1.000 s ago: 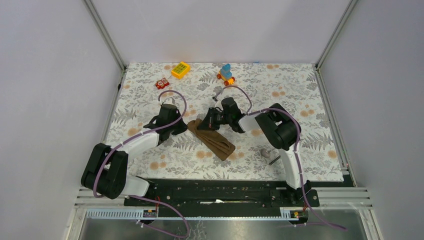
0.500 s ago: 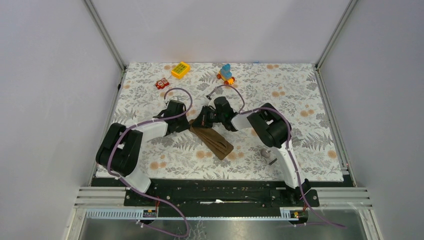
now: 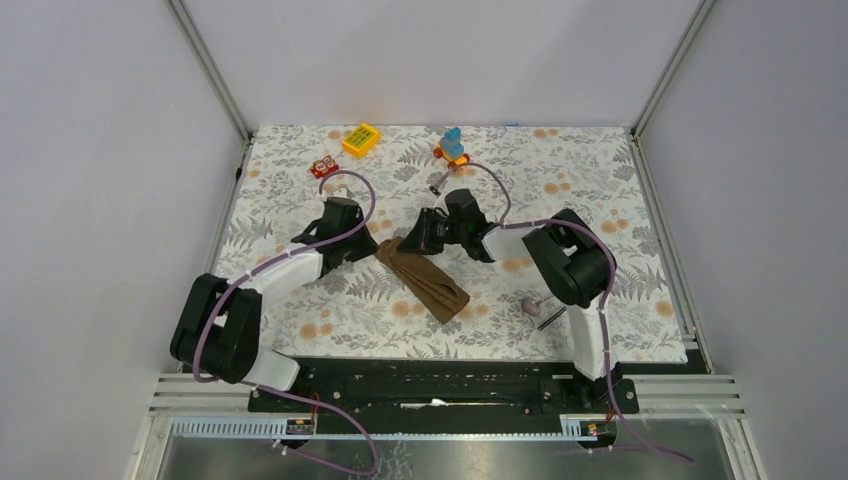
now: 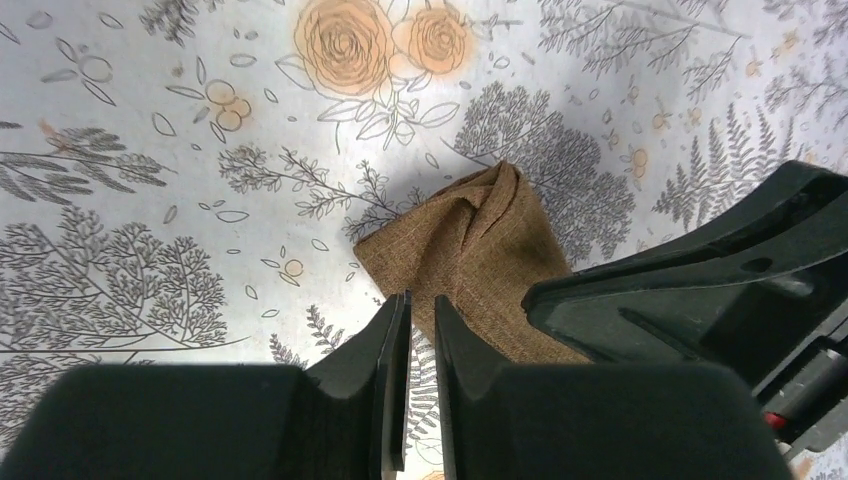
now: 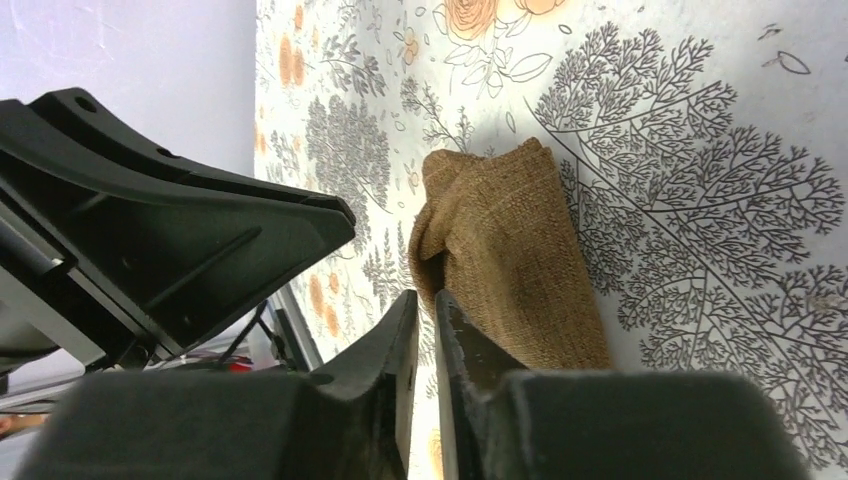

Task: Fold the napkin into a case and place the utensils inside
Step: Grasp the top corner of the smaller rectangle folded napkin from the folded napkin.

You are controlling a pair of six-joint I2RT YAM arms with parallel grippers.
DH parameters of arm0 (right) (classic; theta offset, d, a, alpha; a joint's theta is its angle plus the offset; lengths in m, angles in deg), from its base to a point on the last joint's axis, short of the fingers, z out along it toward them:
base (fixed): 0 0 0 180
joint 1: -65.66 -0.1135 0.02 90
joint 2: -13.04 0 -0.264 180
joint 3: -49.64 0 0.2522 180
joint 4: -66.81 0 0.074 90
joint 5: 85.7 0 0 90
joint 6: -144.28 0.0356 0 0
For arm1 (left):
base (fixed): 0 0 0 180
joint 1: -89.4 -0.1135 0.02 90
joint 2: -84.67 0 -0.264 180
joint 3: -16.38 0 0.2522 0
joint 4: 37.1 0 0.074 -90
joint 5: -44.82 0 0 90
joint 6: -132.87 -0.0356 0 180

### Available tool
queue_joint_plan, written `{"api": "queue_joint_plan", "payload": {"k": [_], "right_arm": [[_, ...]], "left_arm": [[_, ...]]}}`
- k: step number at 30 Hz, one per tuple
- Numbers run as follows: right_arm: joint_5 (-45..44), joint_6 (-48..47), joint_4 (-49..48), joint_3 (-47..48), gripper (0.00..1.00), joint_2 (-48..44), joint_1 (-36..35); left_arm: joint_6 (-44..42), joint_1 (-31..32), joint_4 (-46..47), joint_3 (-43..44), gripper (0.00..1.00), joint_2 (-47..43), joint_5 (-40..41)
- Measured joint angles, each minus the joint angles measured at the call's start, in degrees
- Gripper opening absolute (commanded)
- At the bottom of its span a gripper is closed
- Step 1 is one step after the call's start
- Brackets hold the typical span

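Top external — both arms stretched low toward napkin (image 3: 425,277) far end; left gripper (image 4: 420,300), right gripper (image 5: 426,297) each barely ajar.

A robotics lab test cell. Plain wall panels (image 3: 440,60) on aluminium posts (image 3: 212,75) enclose the bench (image 3: 620,200), with arms (image 3: 290,268) bolted to a rail (image 3: 430,374).

Black-and-white arms (image 3: 290,268), seemingly purple cables (image 3: 346,173)

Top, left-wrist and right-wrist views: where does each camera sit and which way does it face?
Top: above and behind the robot, looking down at the tablecloth; both arms show.
Left wrist: rides the wrist, facing the napkin's end past the left gripper.
Right wrist: likewise, past the right gripper.
All three share the napkin.
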Motion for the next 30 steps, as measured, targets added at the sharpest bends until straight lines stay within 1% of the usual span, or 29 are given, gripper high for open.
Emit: {"api": "queue_joint_plan", "payload": {"k": [4, 7, 9, 10, 12, 14, 15, 17, 18, 19, 21, 24, 26, 30], "right_arm": [[-0.8, -1.0, 0.3, 0.1, 0.04, 0.5, -0.5], [-2.8, -1.4, 0.4, 1.9, 0.02, 3.3, -2.4], [-3.9, -1.2, 0.5, 3.7, 0.03, 6.0, -4.2], [-3.8, -1.2, 0.4, 4.1, 0.06, 6.3, -4.3], [-4.5, -1.3, 0.8, 4.7, 0.19, 6.3, -4.4], [-4.6, -1.7, 2.4, 4.6, 0.33, 5.5, -4.3], [-4.5, -2.7, 4.8, 4.5, 0.40, 4.2, -4.3], [-4.3, -5.8, 10.9, 4.1, 0.59, 0.2, -4.1], [-4.2, -7.7, 14.1, 3.9, 0.67, -2.4, -4.0], [-4.1, -10.2, 17.4, 3.7, 0.73, -5.2, -4.0], [-4.1, -16.7, 24.1, 3.1, 0.82, -11.9, -3.9], [-6.9, -27.1, 31.0, 0.1, 0.84, -23.6, -4.6], [-9.7, -32.0, 33.7, -1.6, 0.84, -28.8, -6.1], [-16.8, -40.4, 35.8, -5.7, 0.81, -33.3, -10.8]], "left_arm": [[0.1, 0.1, 0.0, 0.8, 0.20, 3.8, -2.0], [0.1, 0.8, 0.1, 2.4, 0.20, 8.4, -3.0], [-0.2, 1.7, -0.2, 3.6, 0.20, 10.7, -2.7], [-0.3, 1.9, -0.5, 4.4, 0.20, 11.6, -2.0], [-0.4, 1.8, -0.6, 5.5, 0.25, 12.0, -1.4], [-0.7, 2.1, -0.6, 5.6, 0.36, 11.8, -1.4], [-1.0, 2.3, -0.9, 5.6, 0.42, 11.3, -1.4], [-1.6, 2.5, -1.8, 5.1, 0.51, 9.1, -1.6], [-2.0, 2.6, -2.3, 4.7, 0.53, 7.6, -1.6], [-2.0, 2.7, -2.7, 3.8, 0.54, 5.2, -1.9], [-1.8, 2.7, -3.4, 2.3, 0.56, 0.9, -3.1], [0.6, 2.4, -2.0, -1.7, 0.58, -5.0, -7.7], [3.4, 2.3, 0.2, -5.5, 0.58, -6.8, -11.5], [12.1, 2.7, 4.9, -13.6, 0.59, -7.3, -18.7]]}}
